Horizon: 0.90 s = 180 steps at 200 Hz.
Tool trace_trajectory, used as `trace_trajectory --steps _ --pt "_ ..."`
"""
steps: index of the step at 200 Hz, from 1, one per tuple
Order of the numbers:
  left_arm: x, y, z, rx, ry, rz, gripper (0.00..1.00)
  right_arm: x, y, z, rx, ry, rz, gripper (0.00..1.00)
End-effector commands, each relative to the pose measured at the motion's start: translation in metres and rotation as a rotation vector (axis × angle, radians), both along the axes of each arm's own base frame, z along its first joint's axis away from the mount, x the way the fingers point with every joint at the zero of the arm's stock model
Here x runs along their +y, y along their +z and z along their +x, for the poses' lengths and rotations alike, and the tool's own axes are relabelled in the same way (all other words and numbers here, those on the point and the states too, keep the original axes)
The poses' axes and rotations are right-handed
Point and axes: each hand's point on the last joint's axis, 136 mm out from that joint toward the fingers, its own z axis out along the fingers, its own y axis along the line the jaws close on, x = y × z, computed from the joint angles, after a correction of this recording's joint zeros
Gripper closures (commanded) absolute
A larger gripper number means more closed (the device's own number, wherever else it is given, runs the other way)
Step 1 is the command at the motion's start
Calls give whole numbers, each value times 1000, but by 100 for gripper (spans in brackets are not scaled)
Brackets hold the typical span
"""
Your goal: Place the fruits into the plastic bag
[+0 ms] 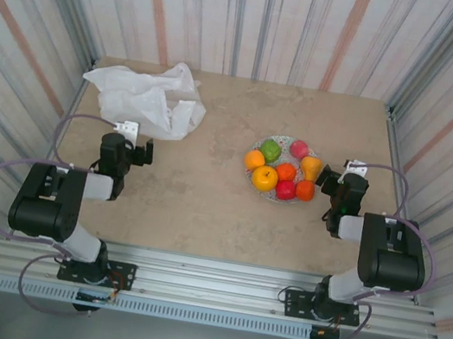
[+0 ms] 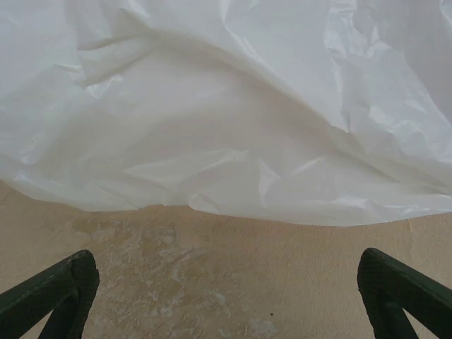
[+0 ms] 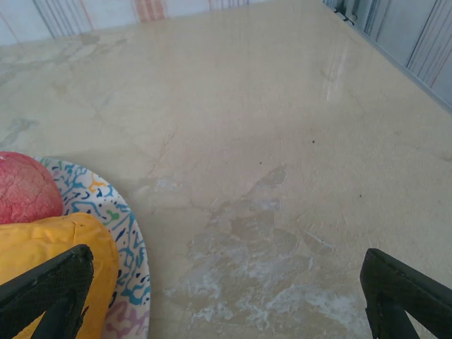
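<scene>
At the far left of the worktop (image 1: 203, 201) the plastic bag (image 1: 145, 98) lay crumpled, apart from all the fruits (image 1: 283, 171). My left hand (image 2: 224, 265) hung low just before the bag's near edge, released, its fingers (image 2: 60, 293) spread wide with only bare worktop between them and the white film not yet touched. Over on the right, the fruits sat heaped together on the patterned plate (image 3: 131, 233): oranges, red ones, a green one (image 1: 271, 150) and a yellow-orange one (image 3: 60, 258). My right hand (image 3: 226, 265) was at the plate's right side, released as well, one finger close in front of the yellow-orange fruit, the other out over open worktop, grasping nothing.
</scene>
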Motion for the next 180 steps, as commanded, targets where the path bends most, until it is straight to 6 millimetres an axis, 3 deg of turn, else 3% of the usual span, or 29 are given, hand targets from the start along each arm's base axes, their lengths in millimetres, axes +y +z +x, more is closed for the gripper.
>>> trace_trajectory --steps 1,180 --pt "3 2 0 -16 1 7 1 3 0 0 -1 22 -23 1" --pt "3 4 0 -23 -7 -8 1 3 0 0 -2 21 -22 1"
